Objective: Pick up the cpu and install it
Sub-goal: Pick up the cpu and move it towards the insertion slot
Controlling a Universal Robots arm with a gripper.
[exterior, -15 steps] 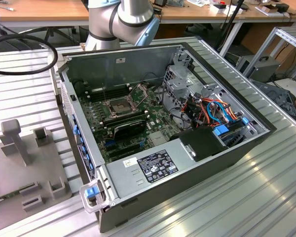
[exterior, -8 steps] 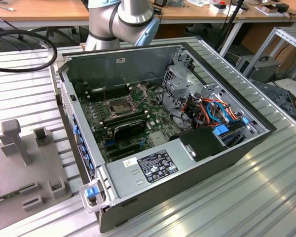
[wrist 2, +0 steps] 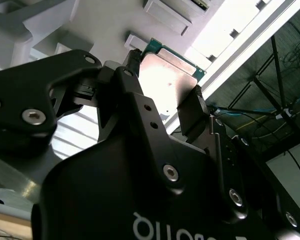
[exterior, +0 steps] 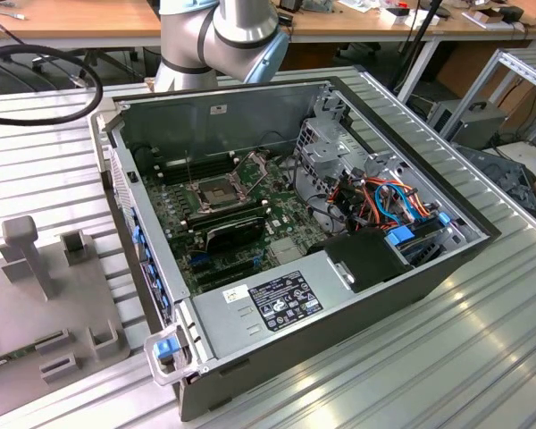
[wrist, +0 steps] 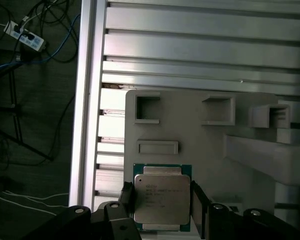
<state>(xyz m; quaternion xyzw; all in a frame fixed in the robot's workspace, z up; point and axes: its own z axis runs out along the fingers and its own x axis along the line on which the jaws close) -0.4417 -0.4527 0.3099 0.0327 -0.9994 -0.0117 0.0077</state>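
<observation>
The cpu (wrist: 162, 199), a small square chip with a dull silver top on a green edge, sits between my gripper's (wrist: 162, 196) two black fingers (wrist: 127, 196) in both wrist views. The fingers press on two opposite edges of the cpu (wrist 2: 166, 80), so the gripper (wrist 2: 165, 77) is shut on it. Right behind the chip lies a grey fixture plate (wrist: 200, 150); whether the chip still touches it I cannot tell. In the exterior view the dark square socket (exterior: 216, 190) on the motherboard (exterior: 250, 223) stands with its metal frame (exterior: 250, 166) lifted.
The open computer case (exterior: 339, 304) lies on a ribbed aluminium table (exterior: 482, 357). The grey fixture plate (exterior: 36, 304) with raised blocks is at the exterior view's left. Memory sticks, a black card and bundled cables crowd the socket. The arm's base (exterior: 223, 36) stands behind the case.
</observation>
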